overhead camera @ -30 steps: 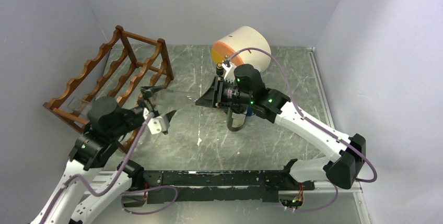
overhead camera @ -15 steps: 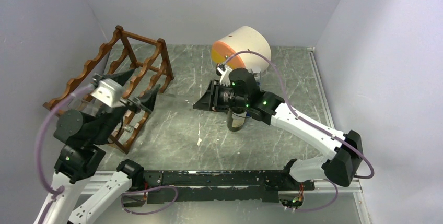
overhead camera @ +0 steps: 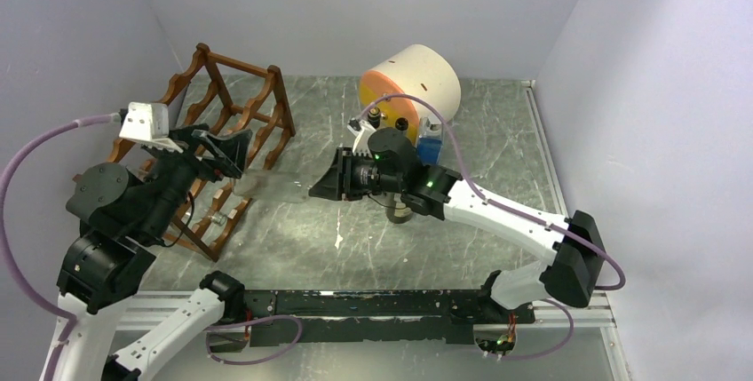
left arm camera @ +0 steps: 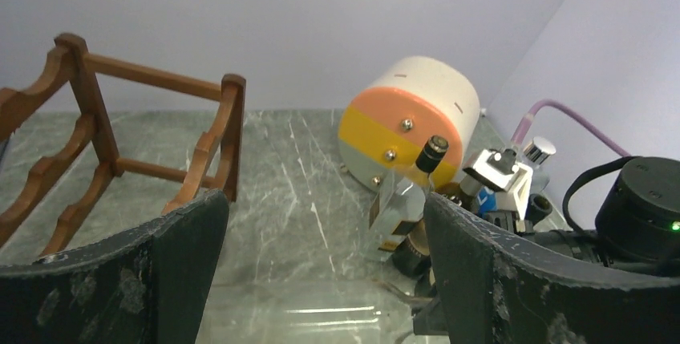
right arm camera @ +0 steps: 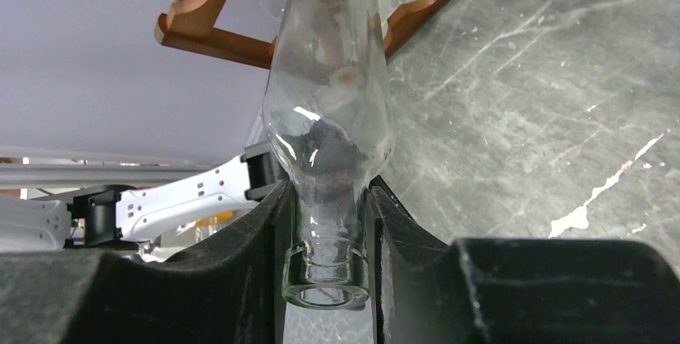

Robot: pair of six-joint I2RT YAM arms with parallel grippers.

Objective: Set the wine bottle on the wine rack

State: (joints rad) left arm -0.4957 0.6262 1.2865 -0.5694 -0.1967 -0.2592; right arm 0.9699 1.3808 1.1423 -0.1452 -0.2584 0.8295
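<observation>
Only the right wrist view shows the grip plainly: the neck of the clear glass wine bottle (right arm camera: pixel 329 119) is clamped between the right fingers (right arm camera: pixel 409 252), with the mouth turned toward the camera and the wider body reaching away toward the wine rack (right arm camera: pixel 210 39). From above, the same bottle is seen only as a faint pale streak over the table (overhead camera: pixel 497 150). Its long axis is roughly level and its base is pointed left at the rack. Whether the base touches the rack or the table cannot be told. In the left wrist view the left fingers (left arm camera: pixel 497 280) are spread wide apart, and a glint of glass is caught low in the gap. A small black-capped bottle (left arm camera: pixel 410 200) beside the cream and orange drum (left arm camera: pixel 417 111) is shown clearly there, but from above it is largely covered by the right arm.
</observation>
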